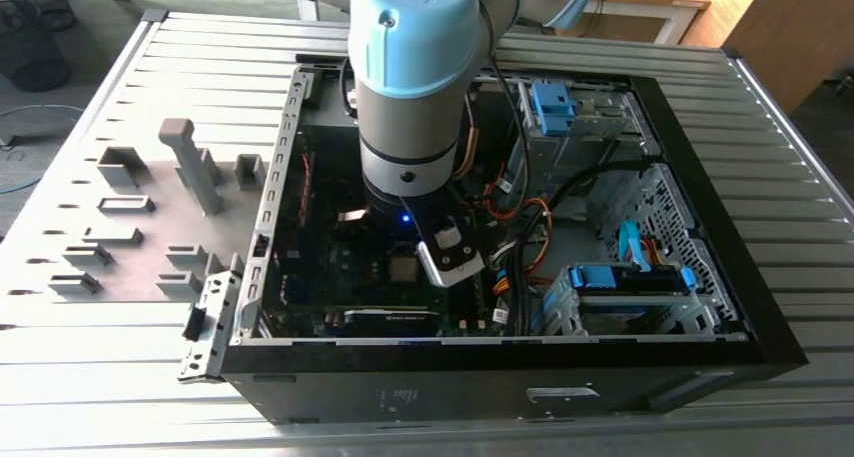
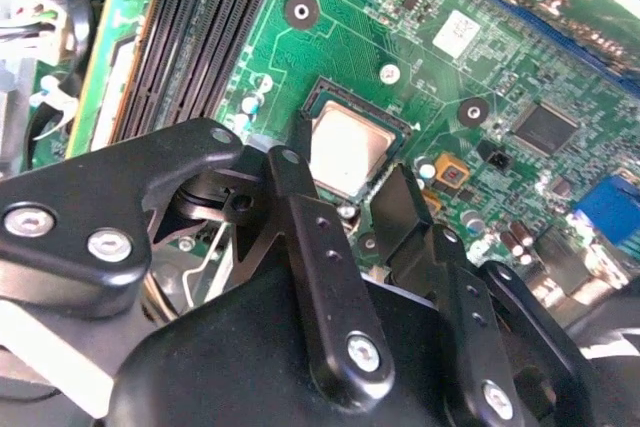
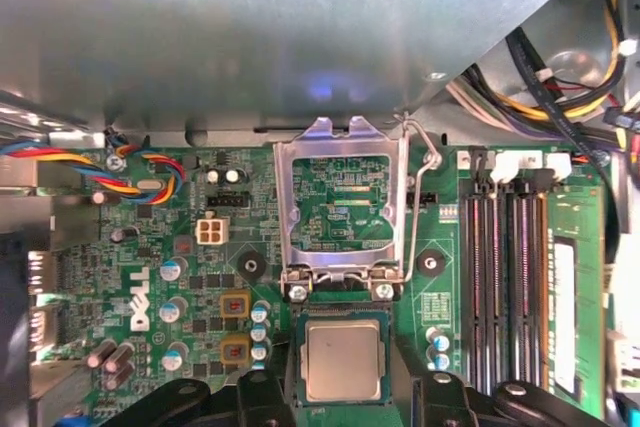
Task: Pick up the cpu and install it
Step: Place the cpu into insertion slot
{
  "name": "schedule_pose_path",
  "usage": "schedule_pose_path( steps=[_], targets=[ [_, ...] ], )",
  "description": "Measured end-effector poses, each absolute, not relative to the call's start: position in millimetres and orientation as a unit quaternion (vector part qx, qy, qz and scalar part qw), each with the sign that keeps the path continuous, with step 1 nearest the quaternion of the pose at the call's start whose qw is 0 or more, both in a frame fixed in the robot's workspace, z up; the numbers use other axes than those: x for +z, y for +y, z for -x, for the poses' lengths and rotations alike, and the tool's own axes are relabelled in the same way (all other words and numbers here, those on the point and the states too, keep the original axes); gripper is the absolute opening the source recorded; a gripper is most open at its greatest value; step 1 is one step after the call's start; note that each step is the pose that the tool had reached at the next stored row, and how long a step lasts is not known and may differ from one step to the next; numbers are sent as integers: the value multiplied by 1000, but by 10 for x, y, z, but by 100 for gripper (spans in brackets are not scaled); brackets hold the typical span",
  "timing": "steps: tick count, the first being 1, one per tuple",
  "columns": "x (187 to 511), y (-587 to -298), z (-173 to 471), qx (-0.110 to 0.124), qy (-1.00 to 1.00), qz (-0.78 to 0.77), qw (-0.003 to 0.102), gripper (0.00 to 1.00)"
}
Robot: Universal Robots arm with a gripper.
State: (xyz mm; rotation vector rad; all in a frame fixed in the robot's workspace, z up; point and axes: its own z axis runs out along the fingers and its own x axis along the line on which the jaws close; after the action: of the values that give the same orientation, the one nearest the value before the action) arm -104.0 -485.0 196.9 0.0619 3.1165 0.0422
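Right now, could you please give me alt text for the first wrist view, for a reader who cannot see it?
The cpu lies in its socket on the green motherboard, between the black fingers of the open tool. Next to it the socket's metal bracket stands hinged open, with memory slots alongside.

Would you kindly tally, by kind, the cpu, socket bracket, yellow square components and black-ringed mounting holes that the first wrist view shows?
cpu: 1
socket bracket: 1
yellow square components: 2
black-ringed mounting holes: 2
Total: 6

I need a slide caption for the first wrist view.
Open pincer straddles the cpu lying in its socket; bracket open.
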Motion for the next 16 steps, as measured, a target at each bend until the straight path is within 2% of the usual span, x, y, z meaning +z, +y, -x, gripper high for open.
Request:
schedule_pose_path(
  steps=[16],
  targets=[
    [2232,-4850,1040,13,1000,-20,12,51]
  ],
)
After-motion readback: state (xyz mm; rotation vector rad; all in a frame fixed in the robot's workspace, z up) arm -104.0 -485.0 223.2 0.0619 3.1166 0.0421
